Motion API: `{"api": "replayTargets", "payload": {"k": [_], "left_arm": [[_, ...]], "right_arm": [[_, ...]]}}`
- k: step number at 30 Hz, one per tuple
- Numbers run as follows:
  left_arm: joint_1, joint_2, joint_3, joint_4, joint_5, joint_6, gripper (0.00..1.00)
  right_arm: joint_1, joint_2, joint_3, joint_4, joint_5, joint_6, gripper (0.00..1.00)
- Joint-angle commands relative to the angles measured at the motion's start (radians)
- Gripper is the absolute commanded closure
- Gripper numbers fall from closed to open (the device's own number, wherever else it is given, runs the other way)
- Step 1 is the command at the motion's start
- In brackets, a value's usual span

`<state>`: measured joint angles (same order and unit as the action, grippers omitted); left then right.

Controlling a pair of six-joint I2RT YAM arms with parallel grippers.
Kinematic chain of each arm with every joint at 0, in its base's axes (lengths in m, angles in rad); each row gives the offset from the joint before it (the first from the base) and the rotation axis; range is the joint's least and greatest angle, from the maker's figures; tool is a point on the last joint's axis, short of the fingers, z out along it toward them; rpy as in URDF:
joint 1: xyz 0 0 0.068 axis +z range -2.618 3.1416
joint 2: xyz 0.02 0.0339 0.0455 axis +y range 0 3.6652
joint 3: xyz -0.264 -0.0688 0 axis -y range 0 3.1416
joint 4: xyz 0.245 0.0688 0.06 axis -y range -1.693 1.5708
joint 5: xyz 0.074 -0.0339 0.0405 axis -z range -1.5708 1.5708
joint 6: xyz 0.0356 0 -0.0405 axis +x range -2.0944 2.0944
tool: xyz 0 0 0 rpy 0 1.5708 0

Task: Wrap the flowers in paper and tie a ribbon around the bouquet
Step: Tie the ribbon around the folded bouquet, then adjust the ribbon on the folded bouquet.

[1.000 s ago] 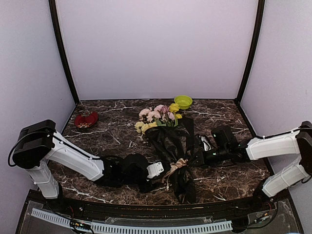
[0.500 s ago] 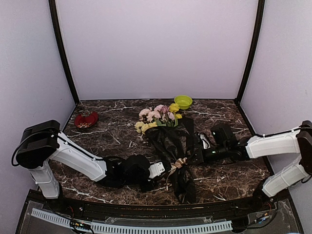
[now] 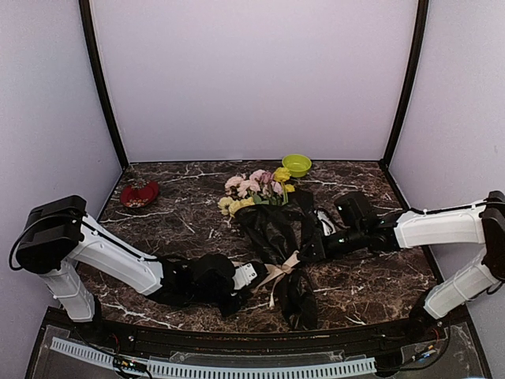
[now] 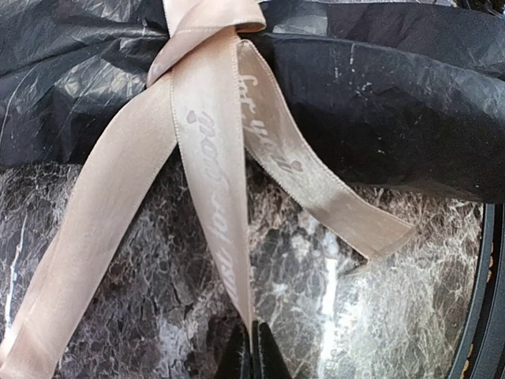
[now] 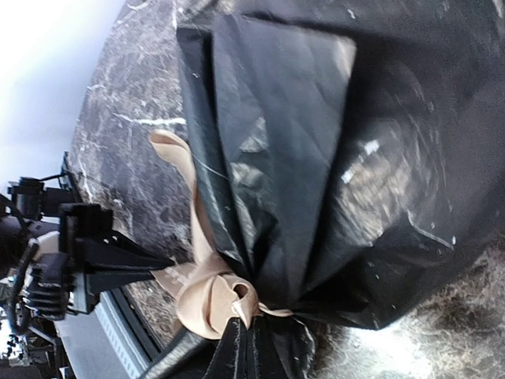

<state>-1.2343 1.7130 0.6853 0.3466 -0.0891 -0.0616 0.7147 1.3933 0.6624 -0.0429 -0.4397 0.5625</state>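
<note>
The bouquet lies on the marbled table, its pink and yellow flowers (image 3: pixel 256 188) sticking out of the far end of the black paper (image 3: pixel 278 229) cone. The beige ribbon (image 3: pixel 278 274) circles the cone's narrow part and is knotted there. My left gripper (image 3: pixel 254 272) sits just left of the knot. In the left wrist view this gripper (image 4: pixel 252 351) is shut on one ribbon (image 4: pixel 211 158) strand, which runs taut up to the paper (image 4: pixel 379 103). My right gripper (image 5: pixel 246 325) is shut on the ribbon (image 5: pixel 201 296) at the knot, against the paper (image 5: pixel 316 158).
A green bowl (image 3: pixel 297 164) stands at the back of the table behind the flowers. A red dish (image 3: pixel 140 193) sits at the far left. The table's raised front rail (image 3: pixel 237 339) runs close in front of the left gripper.
The left gripper has shut on a ribbon strand and drawn it a little leftward, pulling it taut. The right arm has shifted slightly toward the far side, still gripping at the knot.
</note>
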Motion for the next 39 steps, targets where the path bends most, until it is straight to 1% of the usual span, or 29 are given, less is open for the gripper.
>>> {"api": "replayTargets", "payload": {"k": [1,9,11,13,17,20,22,23,24,26,28,30,32,36,39], "left_arm": [[-0.006,0.008,0.002,-0.084,0.021,-0.027,1.0],[-0.012,0.032,0.016,-0.116,0.037,-0.032,1.0],[-0.016,0.021,0.021,-0.109,0.027,-0.014,0.98],[-0.017,-0.004,0.027,-0.097,0.01,0.008,0.89],[-0.023,-0.075,0.042,-0.087,-0.008,0.04,0.64],[-0.06,-0.131,0.039,-0.07,-0.07,0.059,0.53],[-0.105,-0.168,0.017,-0.028,-0.122,0.078,0.46],[-0.13,-0.179,0.0,0.0,-0.135,0.092,0.45],[-0.149,-0.181,-0.007,0.02,-0.135,0.099,0.47],[-0.181,-0.15,0.007,0.024,-0.116,0.085,0.58],[-0.215,-0.08,0.053,-0.015,-0.125,0.076,0.62],[-0.245,-0.006,0.101,-0.051,-0.177,0.093,0.62],[-0.256,0.055,0.137,-0.061,-0.24,0.102,0.57],[-0.255,0.117,0.151,-0.014,-0.302,0.097,0.49],[-0.256,0.149,0.164,-0.019,-0.329,0.079,0.5]], "right_arm": [[-0.001,0.001,0.044,-0.033,0.084,-0.038,1.0],[-0.001,0.039,0.086,-0.039,0.072,-0.058,1.0],[-0.001,0.048,0.089,-0.033,0.058,-0.056,1.0],[0.0,0.054,0.089,-0.025,0.045,-0.051,1.0],[0.004,0.059,0.098,-0.024,0.036,-0.046,1.0],[0.008,0.059,0.099,-0.024,0.038,-0.045,1.0],[0.009,0.06,0.094,-0.021,0.038,-0.042,1.0],[0.01,0.061,0.092,-0.017,0.037,-0.04,1.0],[0.011,0.061,0.09,-0.012,0.035,-0.037,1.0],[0.012,0.064,0.087,-0.005,0.033,-0.033,1.0],[0.014,0.067,0.088,0.0,0.032,-0.032,1.0],[0.017,0.068,0.089,0.001,0.032,-0.029,1.0],[0.019,0.069,0.091,-0.001,0.033,-0.029,1.0],[0.024,0.062,0.091,-0.006,0.037,-0.027,1.0],[0.025,0.054,0.086,-0.007,0.042,-0.027,1.0]]}}
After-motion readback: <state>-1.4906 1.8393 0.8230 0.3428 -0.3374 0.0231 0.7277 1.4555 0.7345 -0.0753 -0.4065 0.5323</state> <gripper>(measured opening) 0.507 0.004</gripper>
